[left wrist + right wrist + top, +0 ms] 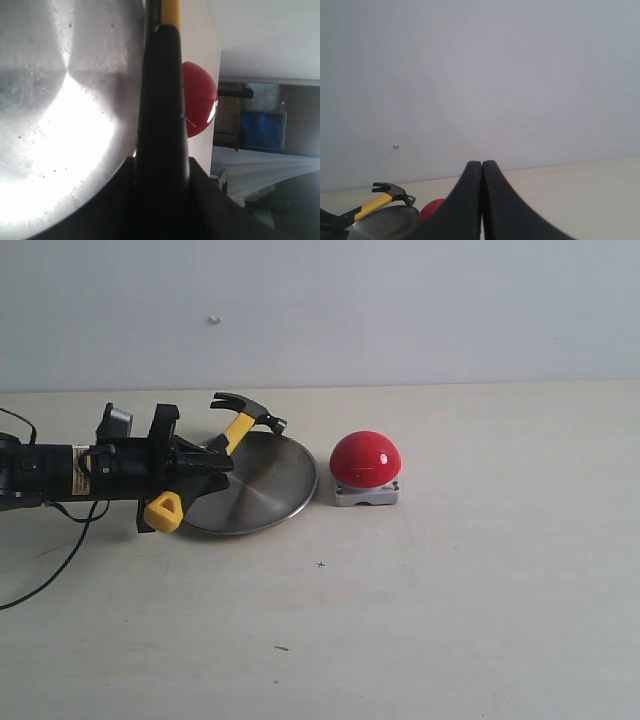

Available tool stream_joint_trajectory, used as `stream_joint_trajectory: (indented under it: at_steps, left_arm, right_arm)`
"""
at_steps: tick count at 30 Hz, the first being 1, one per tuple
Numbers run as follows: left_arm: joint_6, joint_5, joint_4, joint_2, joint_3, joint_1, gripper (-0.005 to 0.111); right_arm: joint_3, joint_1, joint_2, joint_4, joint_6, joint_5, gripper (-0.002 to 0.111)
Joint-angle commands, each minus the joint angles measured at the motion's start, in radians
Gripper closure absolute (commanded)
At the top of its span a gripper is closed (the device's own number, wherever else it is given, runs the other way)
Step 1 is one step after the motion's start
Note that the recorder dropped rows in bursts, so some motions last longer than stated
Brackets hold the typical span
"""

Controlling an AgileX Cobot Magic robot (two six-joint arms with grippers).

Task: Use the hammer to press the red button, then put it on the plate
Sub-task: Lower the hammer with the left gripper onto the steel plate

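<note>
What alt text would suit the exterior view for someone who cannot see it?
The left gripper holds the hammer tilted over the plate, its head short of the red button beside the plate on a pale table.

A pale beige table (450,620) carries the plate (265,495); the red button (366,462) stands just right of the plate, not touching it; a black cable (45,575) trails left of the plate.

I can read no text anywhere; the small yellow sticker (82,472) on the arm (40,475), at the frame's left, is too blurred.
</note>
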Motion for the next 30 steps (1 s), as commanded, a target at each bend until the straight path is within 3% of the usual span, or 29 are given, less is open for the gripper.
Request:
stream_joint_trajectory:
  at_steps: [1, 11, 20, 30]
  left_arm:
    - [0.009, -0.041, -0.009, -0.009, -0.012, -0.003, 0.107]
    - [0.005, -0.018, 0.049, -0.009, -0.012, -0.003, 0.105]
    - [0.003, -0.018, 0.046, -0.009, -0.012, -0.003, 0.061]
    - [-0.012, -0.047, 0.057, -0.01, -0.032, 0.0, 0.056]
  right_arm:
    - [0.004, -0.001, -0.004, 0.001, 0.0, -0.013, 0.108]
    - [0.004, -0.001, -0.004, 0.001, 0.0, 0.0, 0.108]
    - [0.004, -0.001, -0.004, 0.001, 0.0, 0.0, 0.108]
    - [0.004, -0.001, -0.004, 0.001, 0.0, 0.0, 0.108]
